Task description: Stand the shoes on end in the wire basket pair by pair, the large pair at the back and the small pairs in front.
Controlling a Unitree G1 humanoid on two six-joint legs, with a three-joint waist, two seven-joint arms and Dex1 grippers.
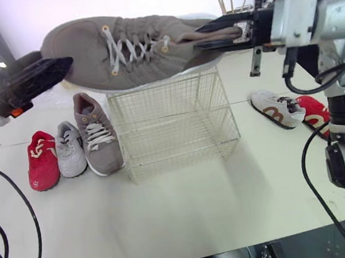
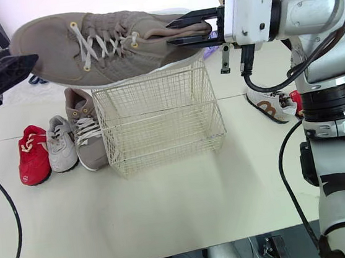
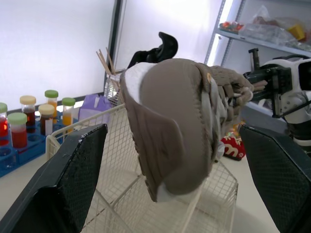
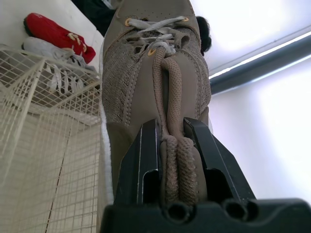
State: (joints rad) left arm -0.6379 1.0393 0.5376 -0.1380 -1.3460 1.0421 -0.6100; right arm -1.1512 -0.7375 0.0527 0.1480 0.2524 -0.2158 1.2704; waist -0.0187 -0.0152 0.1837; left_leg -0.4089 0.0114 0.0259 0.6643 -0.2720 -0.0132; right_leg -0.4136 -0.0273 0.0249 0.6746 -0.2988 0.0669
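The basket [image 1: 172, 126] stands mid-worktop [image 1: 170, 216]. Just to its left a red shoe [image 1: 42, 161], a grey shoe [image 1: 70, 150] and a taupe shoe [image 1: 98, 137] lie side by side, toes toward the camera; well to its right lie a white shoe [image 1: 276, 109] and a second red shoe [image 1: 314, 113]. Above the basket a large shoe [image 1: 126, 50] hangs roughly level, toe leftward, with the right end effector [image 1: 202, 37] clenched on its heel collar. The left end effector [image 1: 59, 68] is released, fingers spread wide either side of the toe.
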